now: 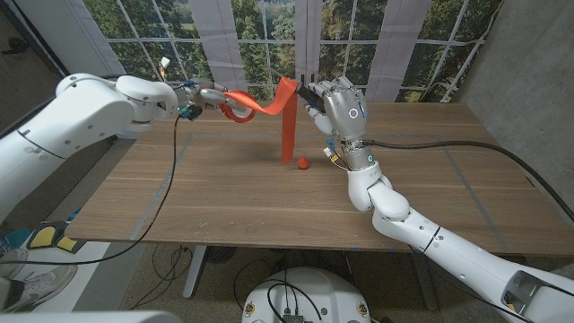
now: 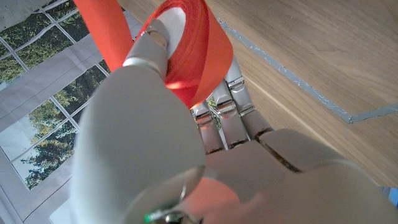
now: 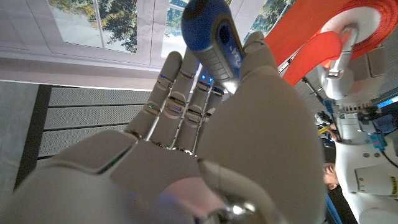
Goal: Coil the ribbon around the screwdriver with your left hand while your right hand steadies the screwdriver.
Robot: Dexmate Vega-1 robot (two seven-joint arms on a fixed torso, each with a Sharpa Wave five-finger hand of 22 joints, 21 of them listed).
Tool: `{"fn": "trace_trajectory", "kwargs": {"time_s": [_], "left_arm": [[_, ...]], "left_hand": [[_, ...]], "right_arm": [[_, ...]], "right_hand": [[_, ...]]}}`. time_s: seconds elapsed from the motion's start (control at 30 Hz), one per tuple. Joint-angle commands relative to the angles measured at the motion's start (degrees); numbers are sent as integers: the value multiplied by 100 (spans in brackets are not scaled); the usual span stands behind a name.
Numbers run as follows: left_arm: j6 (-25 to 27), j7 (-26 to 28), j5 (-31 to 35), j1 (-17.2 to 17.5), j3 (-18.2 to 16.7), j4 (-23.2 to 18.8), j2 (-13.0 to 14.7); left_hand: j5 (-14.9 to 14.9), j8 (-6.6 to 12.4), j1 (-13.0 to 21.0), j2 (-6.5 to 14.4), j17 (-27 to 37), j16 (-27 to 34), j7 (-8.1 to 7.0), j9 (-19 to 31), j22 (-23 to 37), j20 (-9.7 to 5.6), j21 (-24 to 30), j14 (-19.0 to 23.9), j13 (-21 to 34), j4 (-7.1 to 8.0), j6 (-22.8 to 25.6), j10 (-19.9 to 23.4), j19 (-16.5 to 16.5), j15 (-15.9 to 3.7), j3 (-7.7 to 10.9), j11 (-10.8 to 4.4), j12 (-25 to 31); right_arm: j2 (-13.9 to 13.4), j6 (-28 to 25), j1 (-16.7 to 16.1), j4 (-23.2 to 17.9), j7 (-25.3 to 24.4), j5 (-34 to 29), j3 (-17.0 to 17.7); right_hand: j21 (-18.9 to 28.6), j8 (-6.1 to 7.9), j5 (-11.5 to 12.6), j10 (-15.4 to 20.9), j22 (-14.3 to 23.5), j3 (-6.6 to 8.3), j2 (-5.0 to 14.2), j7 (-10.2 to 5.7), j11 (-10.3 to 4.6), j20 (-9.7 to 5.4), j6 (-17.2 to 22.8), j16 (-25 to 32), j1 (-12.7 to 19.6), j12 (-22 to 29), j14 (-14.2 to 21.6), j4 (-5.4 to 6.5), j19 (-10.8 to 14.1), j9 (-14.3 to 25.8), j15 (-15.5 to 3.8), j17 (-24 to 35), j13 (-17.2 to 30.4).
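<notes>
My right hand point(image 1: 344, 109) holds the screwdriver point(image 1: 310, 91) up above the table's far middle; its blue and black handle point(image 3: 214, 38) sticks out past my fingers. The orange-red ribbon point(image 1: 288, 117) drapes over the screwdriver and hangs straight down to the table. From there a band runs across to my left hand point(image 1: 208, 96), which holds the roll it comes off. The left wrist view shows the ribbon's roll held between that hand's thumb and fingers. The same ribbon point(image 3: 308, 38) and my right hand point(image 3: 249, 137) show in the right wrist view.
A small red lump point(image 1: 303, 163) lies on the wooden table point(image 1: 269, 202) by the ribbon's lower end. A black cable point(image 1: 170, 184) crosses the table's left side, and another cable point(image 1: 466, 148) trails from my right wrist. Windows stand behind the table.
</notes>
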Motion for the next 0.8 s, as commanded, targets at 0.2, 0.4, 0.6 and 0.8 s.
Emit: {"fn": "trace_trajectory", "kwargs": {"time_s": [0.2, 0.4, 0.6, 0.8], "left_arm": [[247, 20, 592, -766, 397, -134, -423], [325, -4, 576, -887, 368, -133, -560], [499, 43, 634, -1120, 453, -174, -691], [344, -102, 483, -1190, 392, -24, -919]], "left_hand": [[26, 16, 766, 797, 1934, -18, 438, 281, -21, -162, 71, 1625, 1584, 49, 538, 131, -31, -1591, 47, -123, -20], [22, 8, 763, 792, 1951, -37, 432, 280, -41, -160, 98, 1647, 1568, 49, 569, 158, -38, -1590, 43, -114, -39], [18, -8, 761, 789, 1962, -56, 424, 280, -56, -164, 117, 1661, 1566, 48, 576, 171, -48, -1591, 42, -120, -55], [15, -25, 757, 790, 1967, -87, 420, 280, -67, -163, 139, 1661, 1565, 51, 578, 171, -48, -1592, 39, -137, -75]], "right_arm": [[56, -30, 171, 448, 323, -635, -400], [26, 126, 272, 575, 301, -670, -513], [-28, 192, 325, 603, 292, -710, -561], [-45, 168, 410, 675, 514, -869, -655]], "right_hand": [[74, 1, 58, 116, -9, -15, 969, -513, -129, -876, 531, -28, 934, 4, 434, 27, -43, 22, -638, 28, 501], [103, -6, 62, 128, -10, -22, 973, -509, -139, -872, 542, -32, 941, -4, 447, 29, -51, 20, -642, 39, 510], [133, -15, 66, 134, -13, -36, 968, -514, -139, -872, 547, -47, 945, -23, 445, 30, -69, 20, -642, 49, 513], [158, -19, 70, 132, -16, -47, 964, -524, -139, -871, 558, -61, 952, -36, 443, 30, -88, 23, -641, 58, 523]]}}
